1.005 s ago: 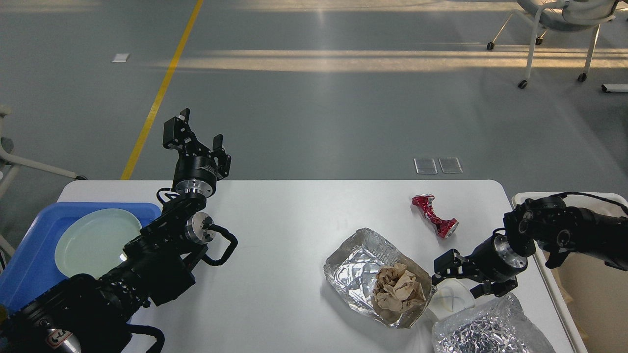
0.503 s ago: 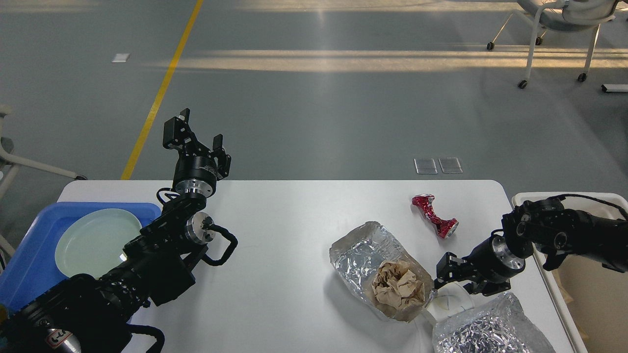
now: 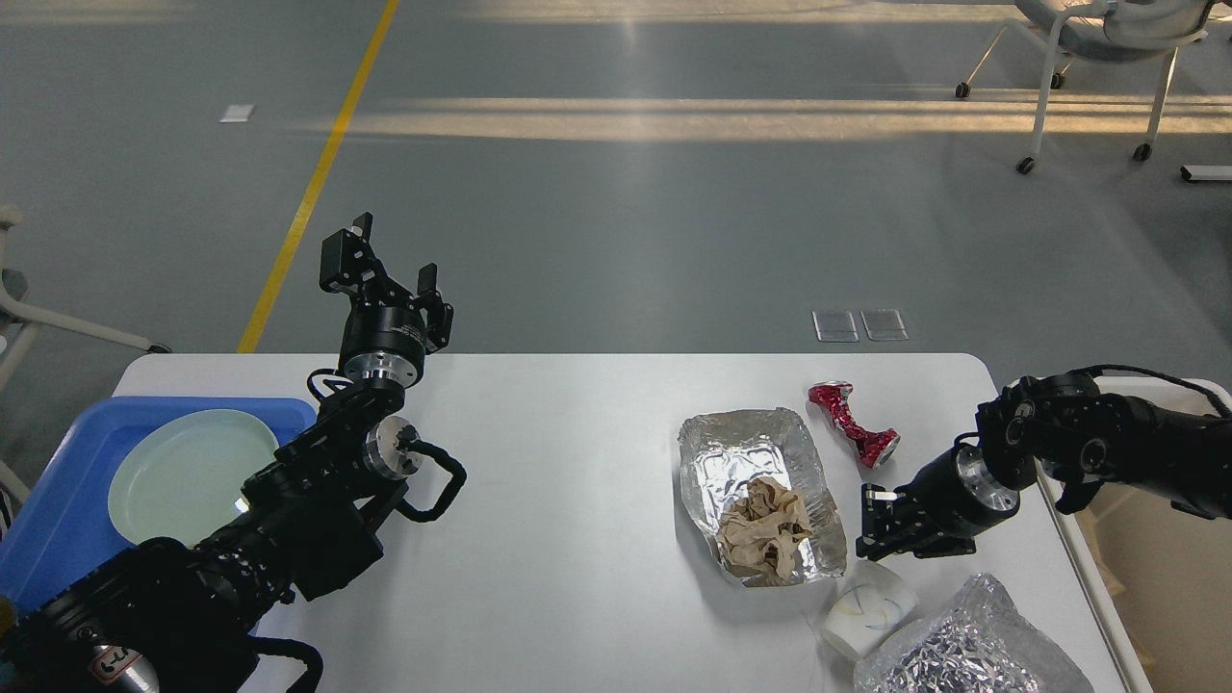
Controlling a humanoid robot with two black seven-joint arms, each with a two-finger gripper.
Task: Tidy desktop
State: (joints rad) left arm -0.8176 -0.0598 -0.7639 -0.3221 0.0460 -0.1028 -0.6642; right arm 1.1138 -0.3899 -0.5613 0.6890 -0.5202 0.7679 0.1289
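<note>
While the clutter sits on the right half, these lines hold:
Desktop (image 3: 577, 462): white, under both arms; a blue tray (image 3: 58, 500) with a pale plate (image 3: 183, 472) covers its near-left corner.
Left gripper (image 3: 385, 274): raised over the far edge, fingers spread, nothing between them.
Right gripper (image 3: 881, 525): low over the desktop; I cannot tell whether its fingers are released or clenched — they look dark and bunched.
Beside the right fingers: a foil tray (image 3: 756, 462) holding crumpled paper (image 3: 765, 520) just to their left, a white cup (image 3: 866, 606) on its side just nearer, a crushed red can (image 3: 852, 419) beyond, a foil bag (image 3: 962, 654) nearest.
Risk: the light foil tray may slide or tip if the fingers nudge its rim — spilling paper; the cup could roll.
</note>
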